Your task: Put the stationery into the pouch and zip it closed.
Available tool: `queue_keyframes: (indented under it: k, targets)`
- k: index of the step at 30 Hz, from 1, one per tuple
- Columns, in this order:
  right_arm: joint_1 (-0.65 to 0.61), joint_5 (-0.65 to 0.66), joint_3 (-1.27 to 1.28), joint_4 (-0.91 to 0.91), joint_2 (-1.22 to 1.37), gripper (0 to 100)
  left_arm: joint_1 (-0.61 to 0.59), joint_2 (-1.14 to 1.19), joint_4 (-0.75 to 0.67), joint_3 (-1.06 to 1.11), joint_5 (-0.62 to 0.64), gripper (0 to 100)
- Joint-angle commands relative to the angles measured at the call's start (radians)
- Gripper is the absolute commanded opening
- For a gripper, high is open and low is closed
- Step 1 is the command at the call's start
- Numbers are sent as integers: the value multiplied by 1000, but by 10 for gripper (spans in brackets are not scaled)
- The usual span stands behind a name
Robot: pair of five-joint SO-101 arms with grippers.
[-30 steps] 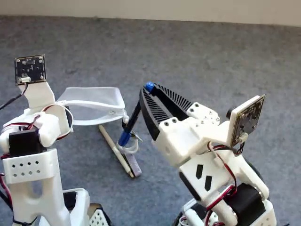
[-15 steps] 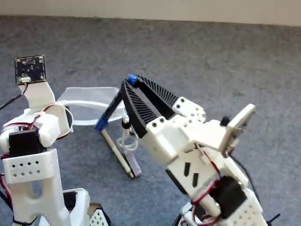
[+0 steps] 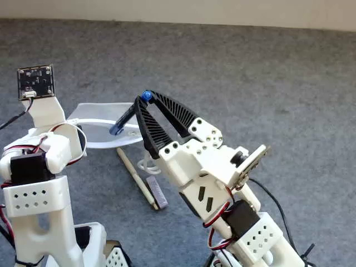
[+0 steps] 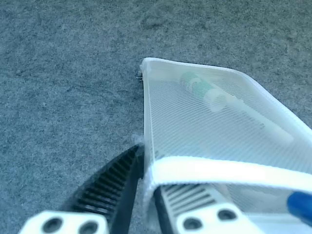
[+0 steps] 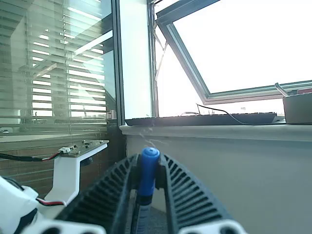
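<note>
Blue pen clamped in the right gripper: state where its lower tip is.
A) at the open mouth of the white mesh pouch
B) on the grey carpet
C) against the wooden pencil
A: the blue pen slants from the right gripper to the open rim of the white mesh pouch.

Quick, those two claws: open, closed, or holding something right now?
Left gripper: closed on the pouch edge.
Right gripper: closed on the blue pen.

The pen (image 3: 127, 115) slants over the pouch (image 3: 99, 113) mouth; a pencil (image 3: 136, 178) lies before it.
</note>
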Motion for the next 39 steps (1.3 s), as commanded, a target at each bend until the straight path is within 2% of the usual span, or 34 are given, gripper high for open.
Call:
queue_keyframes:
  k: [1, 6, 11, 17, 21, 24, 32, 36, 39]
  targets:
    - [-44, 9, 24, -59, -1, 4, -10, -30, -29, -13, -6, 10]
    - [-108, 11, 102, -102, -1, 4, -10, -30, -29, -13, -6, 10]
    - [-113, 11, 163, -101, -2, 4, -10, -30, -29, -13, -6, 10]
    - [-200, 15, 200, -94, -5, 4, -10, -28, -29, -13, -5, 10]
    - [-269, 157, 200, 16, -8, 4, -10, -28, -29, -13, -5, 10]
    - [-306, 180, 200, 90, -8, 4, -10, -27, -29, -13, -5, 10]
    - [-308, 181, 194, 236, -5, 5, -10, -27, -31, -13, -5, 10]
    - [-285, 180, 191, 251, -7, 9, -10, -25, -31, -13, -5, 10]
    - [-278, 178, 189, 252, -7, 74, -10, -25, -31, -13, -5, 10]
